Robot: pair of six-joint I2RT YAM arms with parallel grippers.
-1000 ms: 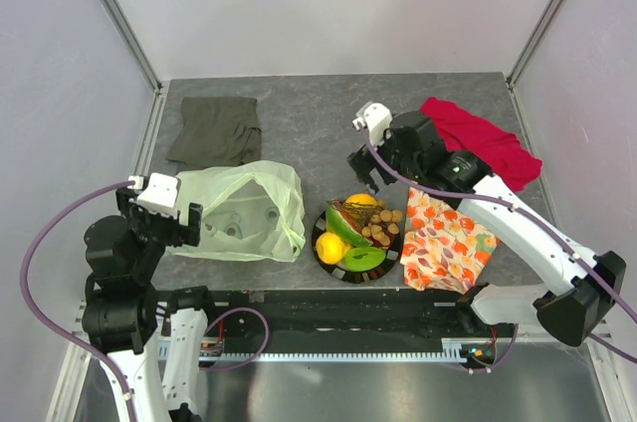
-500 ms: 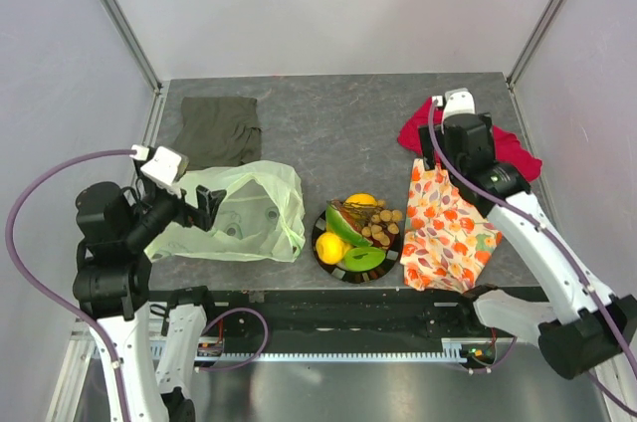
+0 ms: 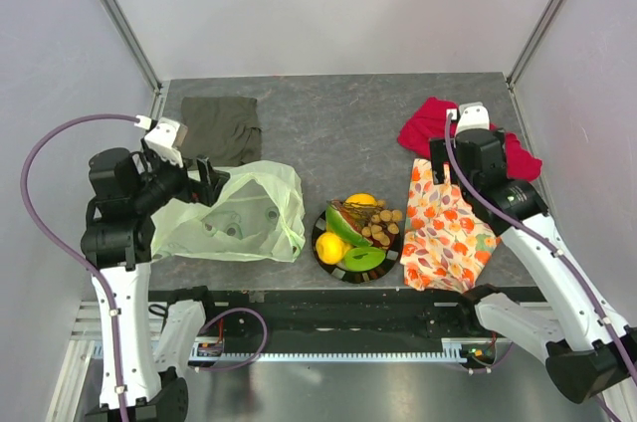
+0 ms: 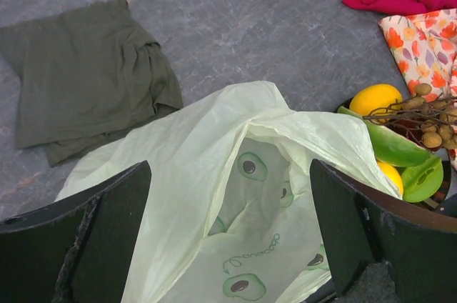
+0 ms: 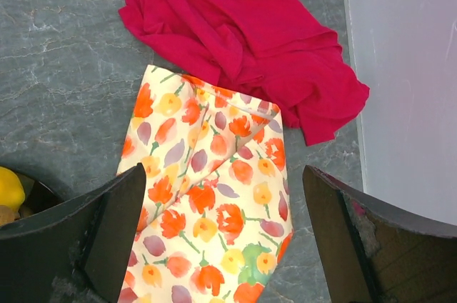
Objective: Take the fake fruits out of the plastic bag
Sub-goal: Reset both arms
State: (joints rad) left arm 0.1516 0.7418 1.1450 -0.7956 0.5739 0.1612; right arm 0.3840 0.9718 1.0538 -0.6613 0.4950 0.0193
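The pale yellow-green plastic bag lies flat at the front left, its mouth toward the front; it fills the left wrist view and looks empty inside. The fake fruits sit on a dark plate: a lemon, a melon slice, a green piece, a brown grape-like cluster and a yellow fruit. Some show in the left wrist view. My left gripper is open above the bag's left part. My right gripper is open above the orange-flowered cloth.
An olive-grey folded cloth lies at the back left, also in the left wrist view. A crimson cloth lies at the back right, beside the flowered cloth in the right wrist view. Walls stand close on both sides.
My left arm has swung back over the bag. My right arm has pulled away from the plate to the right, over the flowered cloth.
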